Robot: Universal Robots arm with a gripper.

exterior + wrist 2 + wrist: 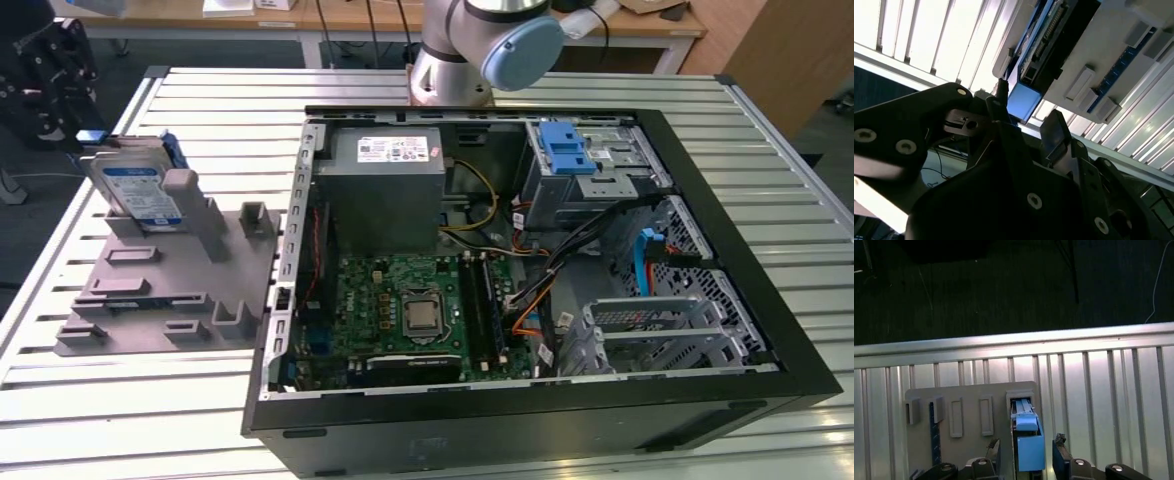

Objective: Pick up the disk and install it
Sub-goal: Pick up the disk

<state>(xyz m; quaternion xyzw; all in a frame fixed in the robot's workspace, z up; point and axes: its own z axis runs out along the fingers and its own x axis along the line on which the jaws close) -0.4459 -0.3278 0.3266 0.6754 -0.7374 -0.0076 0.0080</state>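
Note:
The disk (pixel 138 188), silver with a white-and-blue label and blue rails, stands on edge in a slot of the grey holder (pixel 160 290) at the exterior view's left. My gripper (pixel 64 115) hangs just beyond the disk's far end, by its blue rail tip. In the first wrist view the disk's blue rail (pixel 1027 441) lies between my two fingers (pixel 994 452), with a gap on each side; the gripper (pixel 1027 454) is open and astride it. The second wrist view shows the blue tab (pixel 1022 102) between the fingertips (pixel 1055 131) and the disk's connector end (pixel 1046 42).
The open black computer case (pixel 534 410) lies on the slatted metal table (pixel 214 100), with a grey power-supply box (pixel 387 190), a motherboard (pixel 407 315) and a silver bay with a blue latch (pixel 574 155). The table edge (pixel 1019 342) runs just past the holder.

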